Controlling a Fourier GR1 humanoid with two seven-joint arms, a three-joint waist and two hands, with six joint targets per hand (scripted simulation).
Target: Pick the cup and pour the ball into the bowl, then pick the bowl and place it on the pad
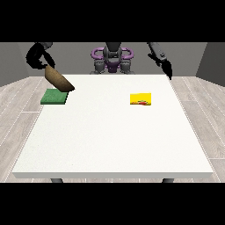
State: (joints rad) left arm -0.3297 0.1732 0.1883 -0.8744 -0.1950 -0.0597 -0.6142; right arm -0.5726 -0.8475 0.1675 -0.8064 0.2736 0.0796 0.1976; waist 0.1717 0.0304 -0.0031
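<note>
Robot hand (pixel 38 56) at view's left apparently grips tilted bowl (pixel 59 79) above pad (pixel 54 96).

Tilted brown bowl (pixel 59 79) above green pad (pixel 54 96)

Grey lower body with purple hip rings (pixel 97 53) (dark waist above), grey arms with black hands (pixel 157 52).
</note>
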